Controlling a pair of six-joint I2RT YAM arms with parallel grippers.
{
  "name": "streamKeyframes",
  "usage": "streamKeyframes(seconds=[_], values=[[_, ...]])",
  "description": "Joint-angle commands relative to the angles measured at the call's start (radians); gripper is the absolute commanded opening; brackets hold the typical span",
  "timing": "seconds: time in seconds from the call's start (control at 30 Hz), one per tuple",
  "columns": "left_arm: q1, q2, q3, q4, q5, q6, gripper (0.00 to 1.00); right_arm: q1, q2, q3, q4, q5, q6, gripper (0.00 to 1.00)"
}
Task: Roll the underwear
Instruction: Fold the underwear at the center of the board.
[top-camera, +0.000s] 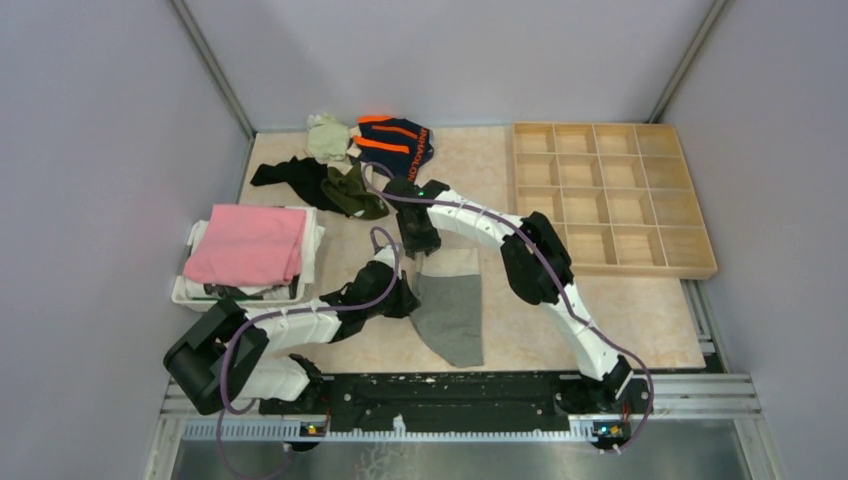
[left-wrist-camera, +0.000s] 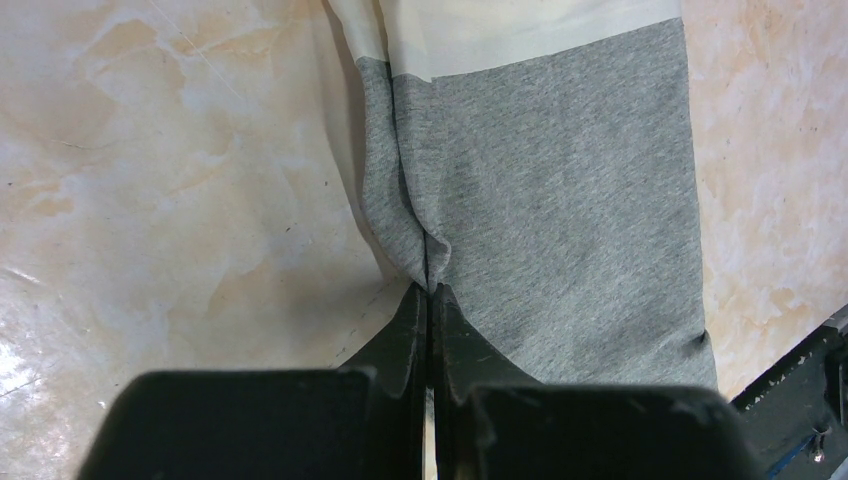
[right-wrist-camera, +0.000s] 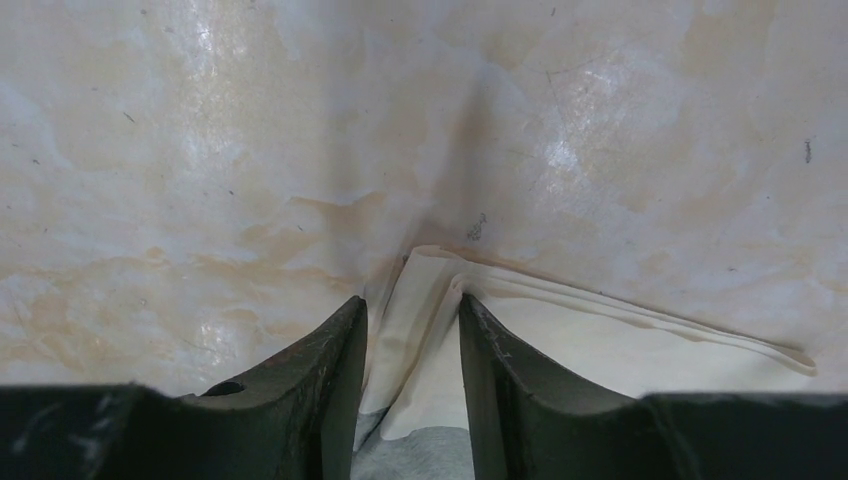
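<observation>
near centre, grey underwear (top-camera: 450, 310) — left gripper (left-wrist-camera: 430, 290) pinches its fold, right gripper (right-wrist-camera: 412, 305) half-open astride waistband (right-wrist-camera: 600, 345)

In the top view the fingertips of the left claw (left-wrist-camera: 430, 292) are hidden under its own wrist, and the left arm (top-camera: 300, 325) covers the left edge of the grey underwear (top-camera: 452, 315). The right claw (right-wrist-camera: 412, 302) covers the far end of the pale waistband (top-camera: 452, 262). In the left wrist view the waistband is cut off by the top edge. In the right wrist view the bottom edge cuts the garment; only a small grey patch shows between the fingers (right-wrist-camera: 330, 390). The lettering on the navy underwear (top-camera: 400, 143) is only partly readable. The white basket (top-camera: 185, 295) is mostly hidden under the pink cloth (top-camera: 248, 243), and a dark thing (top-camera: 235, 292) at its front rim cannot be identified.
</observation>
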Motion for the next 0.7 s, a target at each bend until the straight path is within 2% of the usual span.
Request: streamKeyframes(seconds=[0.0,0.43,0.53,0.6,0.67], values=[[-0.005,0.019,-0.017,-0.005,-0.008,0.016,0.00,0.018,0.030,0.044,-0.016,0.022,-0.009,0.37],[-0.005,0.021,-0.014,-0.010,-0.008,0.016,0.00,0.018,0.056,0.057,-0.024,0.033,-0.018,0.22],[-0.005,0.019,-0.012,-0.015,-0.008,0.017,0.00,0.017,0.054,0.057,-0.018,0.039,-0.016,0.12],[-0.005,0.016,-0.007,-0.023,-0.008,0.018,0.00,0.018,0.044,0.050,-0.002,0.038,-0.012,0.01],[-0.005,0.007,0.005,-0.048,-0.024,0.020,0.00,0.017,0.025,0.035,0.023,0.027,-0.005,0.00]])
